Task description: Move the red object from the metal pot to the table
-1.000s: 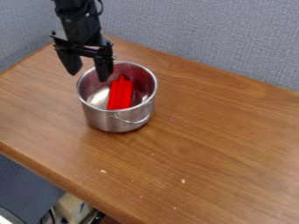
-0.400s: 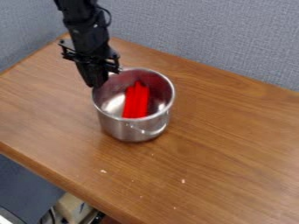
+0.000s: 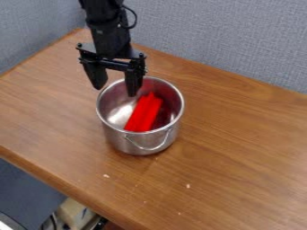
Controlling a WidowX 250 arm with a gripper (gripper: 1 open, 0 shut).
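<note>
A brown wood-grain table (image 3: 234, 153) fills most of the view. On it stands a round, shiny steel pot (image 3: 114, 130) with straight sides and a thin wire handle hanging at its near side. A black robot arm (image 3: 108, 22) reaches down from the far side. Its jaws (image 3: 114, 81) are spread wide apart, holding nothing, one finger beyond the pot's left rim as I look at it, the other over the far part of the opening.

The red object (image 3: 144, 114) lies inside the pot. From the jaws it is toward me and to my right, its far end the closer one. Its long axis runs from the far right of the pot to the near left, leaning a little across my line of sight. It looks bright red, elongated and blocky. The jaws probably need to shift toward it before closing.
</note>
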